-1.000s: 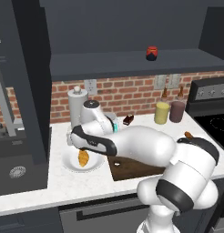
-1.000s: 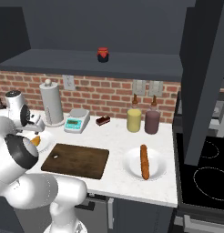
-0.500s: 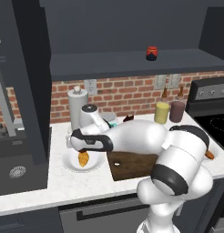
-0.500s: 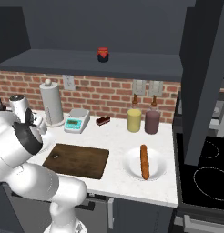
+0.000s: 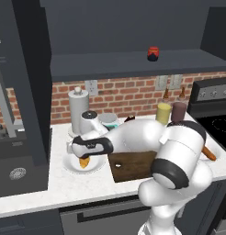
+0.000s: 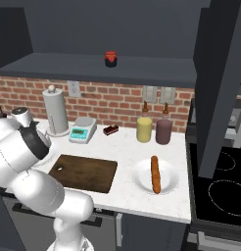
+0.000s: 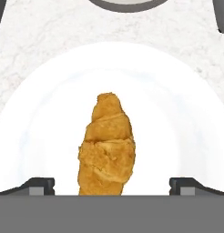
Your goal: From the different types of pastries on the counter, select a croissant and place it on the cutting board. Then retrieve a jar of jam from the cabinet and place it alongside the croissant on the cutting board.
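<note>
The golden croissant (image 7: 107,150) lies on a round white plate (image 7: 177,113) at the left of the counter (image 5: 55,183). My gripper (image 7: 112,185) hangs just above it, open, one fingertip (image 7: 39,184) on each side of the pastry's near end. From the left base view the gripper (image 5: 83,157) covers only the far part of the croissant (image 5: 84,162). The dark cutting board (image 6: 83,171) lies bare to the plate's right. The red-lidded jar of jam (image 6: 110,59) stands on the cabinet shelf (image 6: 68,66). A long brown stick bread (image 6: 155,174) rests on a second plate, and a small dark pastry (image 6: 111,130) sits by the backsplash.
A paper towel roll (image 6: 55,112) and a kitchen scale (image 6: 83,129) stand behind the board. Yellow (image 6: 144,129) and maroon (image 6: 164,131) canisters are at the back right. A stove (image 6: 220,191) lies to the right and a sink (image 5: 16,172) to the left.
The hand has come down a little closer to the croissant on its plate, and the arm's elbow has risen. Nothing else has moved.
</note>
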